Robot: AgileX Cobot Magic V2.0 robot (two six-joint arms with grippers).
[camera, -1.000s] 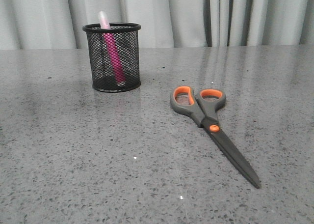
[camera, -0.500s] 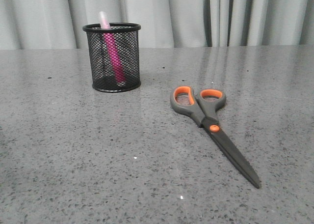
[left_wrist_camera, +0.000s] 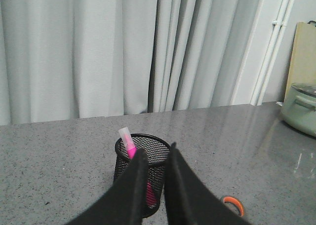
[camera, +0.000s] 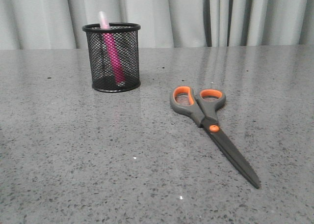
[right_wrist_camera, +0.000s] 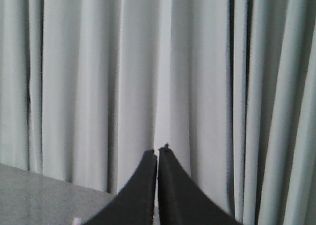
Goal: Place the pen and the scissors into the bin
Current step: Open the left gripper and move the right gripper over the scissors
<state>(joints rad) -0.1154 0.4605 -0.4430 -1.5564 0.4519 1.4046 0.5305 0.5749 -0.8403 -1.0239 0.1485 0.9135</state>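
Note:
The black mesh bin (camera: 128, 62) stands upright at the back left of the grey table. The pink pen (camera: 113, 57) leans inside it, and its whitish cap pokes above the rim. To the right lie the scissors (camera: 211, 128), flat on the table, orange-lined handles toward the bin side and blades pointing to the near right. Neither gripper shows in the front view. In the left wrist view my left gripper (left_wrist_camera: 157, 149) hangs above and short of the bin (left_wrist_camera: 123, 168), slightly open and empty, with the pen (left_wrist_camera: 126, 140) and one scissors handle (left_wrist_camera: 232, 203) visible. My right gripper (right_wrist_camera: 158, 152) is shut, empty, facing the curtain.
Grey curtains (camera: 196, 15) run along the far edge of the speckled table (camera: 73, 160). In the left wrist view a pale green pot (left_wrist_camera: 301, 111) sits at the table's far right, with a wooden board (left_wrist_camera: 303, 52) behind it.

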